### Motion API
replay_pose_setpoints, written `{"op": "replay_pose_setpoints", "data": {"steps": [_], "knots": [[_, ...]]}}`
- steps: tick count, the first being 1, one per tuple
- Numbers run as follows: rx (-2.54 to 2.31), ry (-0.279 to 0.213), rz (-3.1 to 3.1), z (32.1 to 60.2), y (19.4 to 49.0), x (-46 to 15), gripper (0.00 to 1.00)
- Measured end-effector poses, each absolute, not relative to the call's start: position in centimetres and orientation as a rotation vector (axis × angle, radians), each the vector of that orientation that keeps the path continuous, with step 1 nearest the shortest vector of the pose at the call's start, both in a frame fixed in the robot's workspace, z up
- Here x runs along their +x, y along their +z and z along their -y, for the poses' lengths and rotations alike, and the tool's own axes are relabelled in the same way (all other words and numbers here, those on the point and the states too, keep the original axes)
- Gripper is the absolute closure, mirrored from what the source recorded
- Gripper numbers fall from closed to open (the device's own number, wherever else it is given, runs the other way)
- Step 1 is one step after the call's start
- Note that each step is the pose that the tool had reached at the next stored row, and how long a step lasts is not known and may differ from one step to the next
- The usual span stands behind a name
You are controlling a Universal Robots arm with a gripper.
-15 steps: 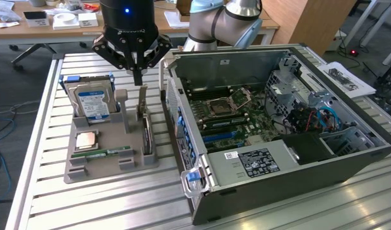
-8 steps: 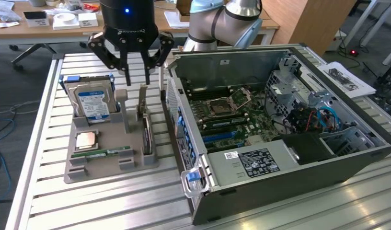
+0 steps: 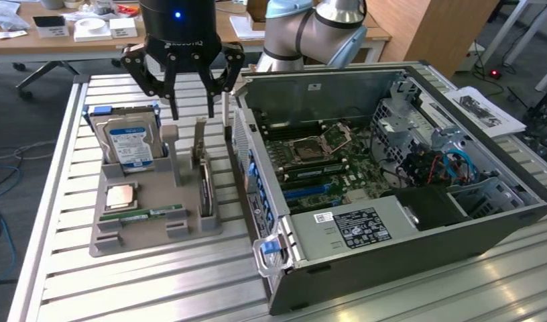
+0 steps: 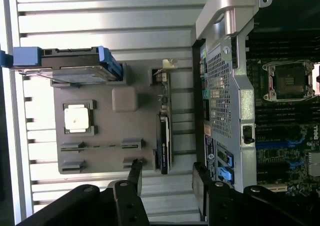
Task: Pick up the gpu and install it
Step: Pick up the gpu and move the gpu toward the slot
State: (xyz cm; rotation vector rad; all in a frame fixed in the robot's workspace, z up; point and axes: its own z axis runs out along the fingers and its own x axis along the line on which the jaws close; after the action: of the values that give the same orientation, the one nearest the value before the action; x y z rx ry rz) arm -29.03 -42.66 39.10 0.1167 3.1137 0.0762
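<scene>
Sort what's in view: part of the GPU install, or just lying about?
Job: gpu, on edge in the grey holder; gripper, open above the holder; open computer case.
Lying about: hard drive, CPU, memory stick, all in that holder.

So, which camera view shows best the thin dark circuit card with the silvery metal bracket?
The wrist view: the dark flat gpu shows its whole top edge, bracket included, in the grey plastic holder. The exterior view shows the gpu as a narrow, foreshortened sliver standing on edge.
</scene>
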Motion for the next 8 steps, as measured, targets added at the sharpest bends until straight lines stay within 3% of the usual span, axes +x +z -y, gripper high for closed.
{"op": "replay_pose_setpoints", "data": {"steps": [5,6,8], "knots": [[0.117,0.076,-3.114,42.66,39.09,-29.03,0.45],[0.117,0.076,-3.114,42.66,39.10,-29.03,0.40],[0.117,0.076,-3.114,42.66,39.09,-29.03,0.40]]}}
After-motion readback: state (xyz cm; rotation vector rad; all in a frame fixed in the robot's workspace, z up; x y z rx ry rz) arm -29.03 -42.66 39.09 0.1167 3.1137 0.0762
